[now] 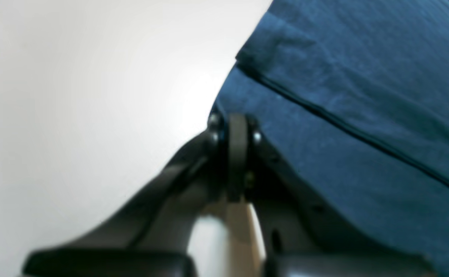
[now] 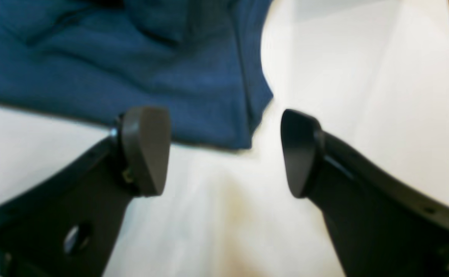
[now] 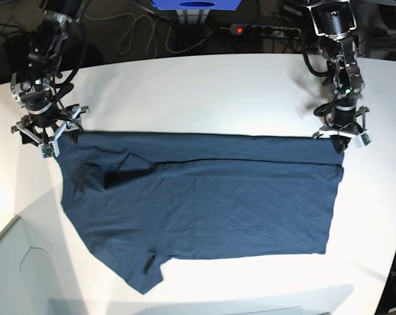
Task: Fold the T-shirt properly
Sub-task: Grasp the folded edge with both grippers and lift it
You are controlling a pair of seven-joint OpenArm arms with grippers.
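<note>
Across the lower and middle part of the base view, the dark navy T-shirt (image 3: 204,210) lies spread on the white worktop (image 3: 185,92), one sleeve jutting out at the bottom, its top edge folded over into a straight band. At right, the left claw (image 3: 340,138) is pressed together, pinching that folded corner. At upper left, the right claw (image 3: 48,134) stands spread at the opposite corner.

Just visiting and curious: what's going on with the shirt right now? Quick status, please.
Left gripper shut on T-shirt corner. Right gripper open, at the opposite corner, holding nothing. Shirt lies on the white table, one edge folded over. Nothing in the way.
</note>
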